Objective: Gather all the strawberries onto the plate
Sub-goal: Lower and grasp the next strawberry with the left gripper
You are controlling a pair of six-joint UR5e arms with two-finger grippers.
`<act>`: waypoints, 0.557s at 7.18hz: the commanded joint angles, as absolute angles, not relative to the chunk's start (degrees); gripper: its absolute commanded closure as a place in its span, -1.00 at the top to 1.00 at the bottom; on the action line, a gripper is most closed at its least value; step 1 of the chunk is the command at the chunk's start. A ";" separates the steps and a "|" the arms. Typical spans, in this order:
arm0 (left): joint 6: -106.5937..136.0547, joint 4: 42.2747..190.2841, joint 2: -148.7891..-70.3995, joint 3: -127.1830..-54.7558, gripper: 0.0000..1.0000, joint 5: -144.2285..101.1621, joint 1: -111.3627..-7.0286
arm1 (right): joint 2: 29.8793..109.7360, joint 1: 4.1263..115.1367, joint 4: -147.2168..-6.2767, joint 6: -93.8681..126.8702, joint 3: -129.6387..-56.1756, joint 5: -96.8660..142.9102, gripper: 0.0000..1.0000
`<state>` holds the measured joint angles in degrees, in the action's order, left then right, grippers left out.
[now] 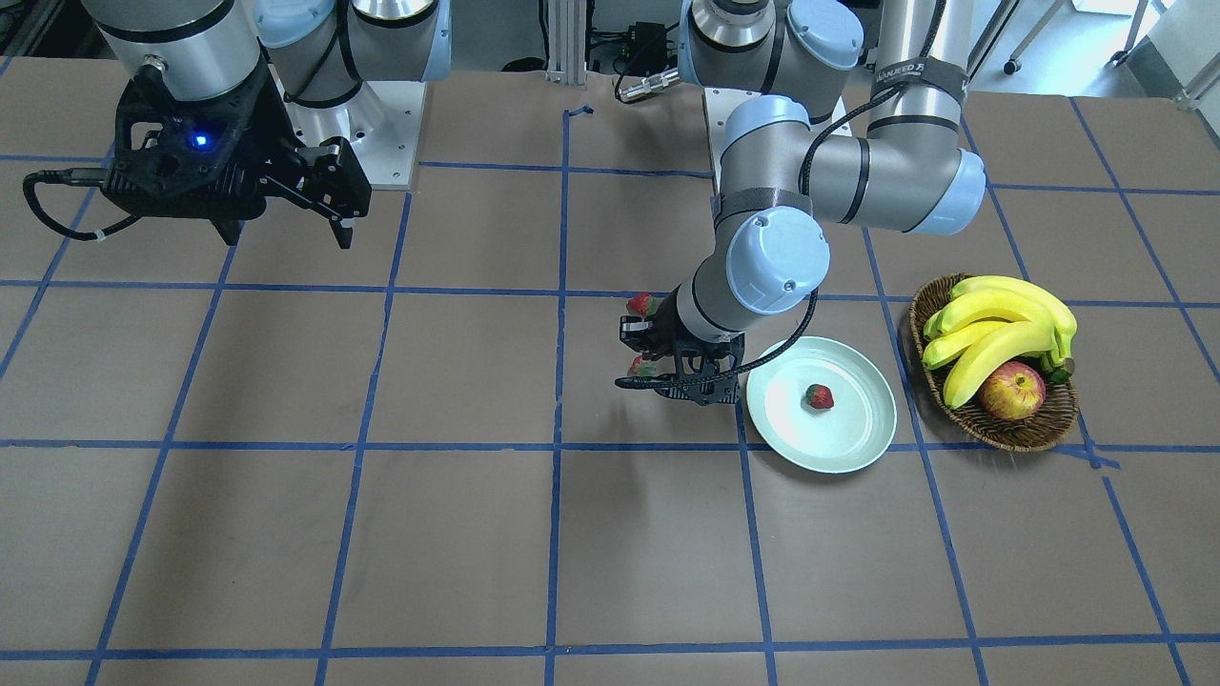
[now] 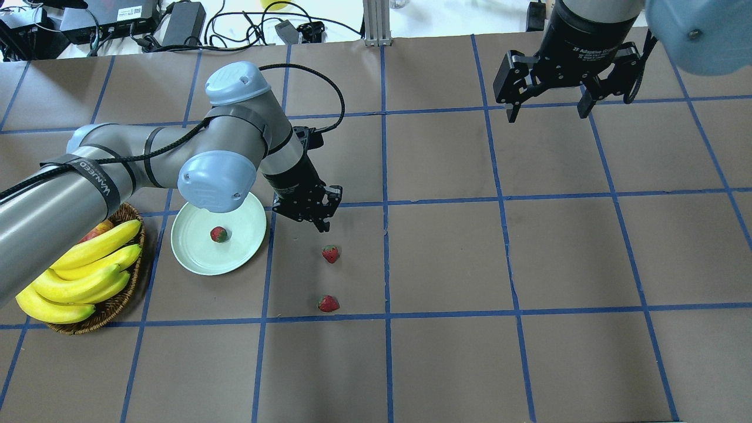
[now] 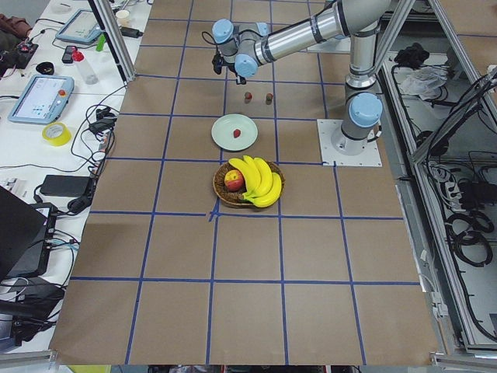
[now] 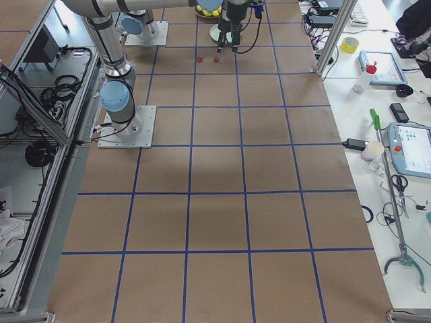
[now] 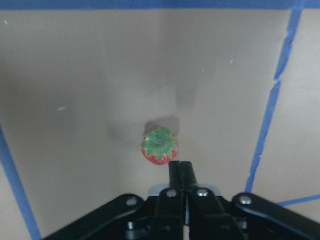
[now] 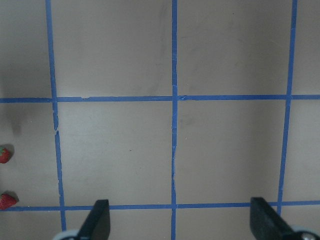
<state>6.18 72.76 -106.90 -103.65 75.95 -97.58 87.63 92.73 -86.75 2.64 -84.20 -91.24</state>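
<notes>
Fingers of the left claw (image 5: 180, 167) are pressed together, holding nothing, poised just short of a strawberry (image 5: 160, 147) lying on the desk (image 2: 446, 258). Recommendation: spread the fingers before descending, centre them over the berry and close gently, as it looks small and liable to roll. A second strawberry (image 2: 328, 303) lies loose nearby, apart. The plate (image 2: 235, 249) sits just beside the claw with a third strawberry (image 2: 218, 234) inside; nothing stands between. A wicker basket (image 2: 114, 305) of bananas (image 2: 82, 273) stands beyond the plate. The right claw (image 2: 548, 111) hangs wide, empty, well apart.
</notes>
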 commanded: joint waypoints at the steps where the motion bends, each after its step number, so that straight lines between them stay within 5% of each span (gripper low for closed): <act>1: 13.64 73.74 -108.19 -102.92 1.00 75.41 -97.47 | 87.63 92.64 -86.75 2.64 -84.20 -91.23 1.00; 4: 20.82 71.38 -111.96 -103.01 0.97 75.50 -97.47 | 87.54 92.64 -86.75 2.64 -84.29 -91.23 1.00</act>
